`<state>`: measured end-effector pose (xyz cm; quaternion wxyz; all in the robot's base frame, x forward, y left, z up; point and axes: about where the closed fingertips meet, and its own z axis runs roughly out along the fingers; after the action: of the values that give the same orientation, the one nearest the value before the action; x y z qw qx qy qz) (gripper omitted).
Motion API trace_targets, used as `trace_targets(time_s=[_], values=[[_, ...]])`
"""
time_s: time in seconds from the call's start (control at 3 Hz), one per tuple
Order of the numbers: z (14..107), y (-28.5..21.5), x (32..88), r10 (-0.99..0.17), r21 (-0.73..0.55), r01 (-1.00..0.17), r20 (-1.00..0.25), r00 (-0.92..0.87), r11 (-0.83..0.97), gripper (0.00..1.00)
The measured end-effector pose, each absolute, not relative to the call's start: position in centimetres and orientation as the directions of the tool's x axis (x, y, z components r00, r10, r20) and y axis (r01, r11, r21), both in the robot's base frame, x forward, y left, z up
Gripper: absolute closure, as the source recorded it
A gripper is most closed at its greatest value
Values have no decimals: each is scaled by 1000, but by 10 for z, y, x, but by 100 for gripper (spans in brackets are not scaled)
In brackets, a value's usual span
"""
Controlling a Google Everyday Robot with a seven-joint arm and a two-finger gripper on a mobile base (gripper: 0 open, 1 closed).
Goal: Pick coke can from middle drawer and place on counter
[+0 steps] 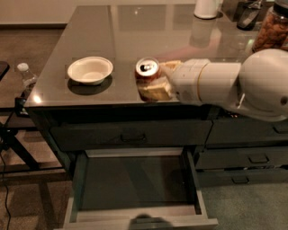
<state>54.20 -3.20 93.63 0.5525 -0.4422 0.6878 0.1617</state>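
Observation:
The coke can (pixel 147 70), red-brown with a silver top and pull tab, is held upright in my gripper (pixel 155 81), whose tan fingers (pixel 157 91) are shut around its body. The can hangs over the front part of the glossy grey counter (pixel 117 36), just inside its front edge; whether it touches the surface I cannot tell. My white arm reaches in from the right. Below, the middle drawer (pixel 135 182) stands pulled out, its dark floor bare.
A white bowl (pixel 90 69) sits on the counter left of the can. A white jug (pixel 207 8) and a jar of nuts (pixel 271 29) stand at the back right. A clear plastic bottle (pixel 26 76) stands off the counter's left side. Closed drawer fronts (pixel 249 157) lie to the right.

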Motion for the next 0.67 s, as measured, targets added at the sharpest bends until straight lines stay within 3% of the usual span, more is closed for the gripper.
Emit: trace_targets(time_s=[0.67], values=[[939,-29,558,-428,-256,-791,-904,-9,556,100]])
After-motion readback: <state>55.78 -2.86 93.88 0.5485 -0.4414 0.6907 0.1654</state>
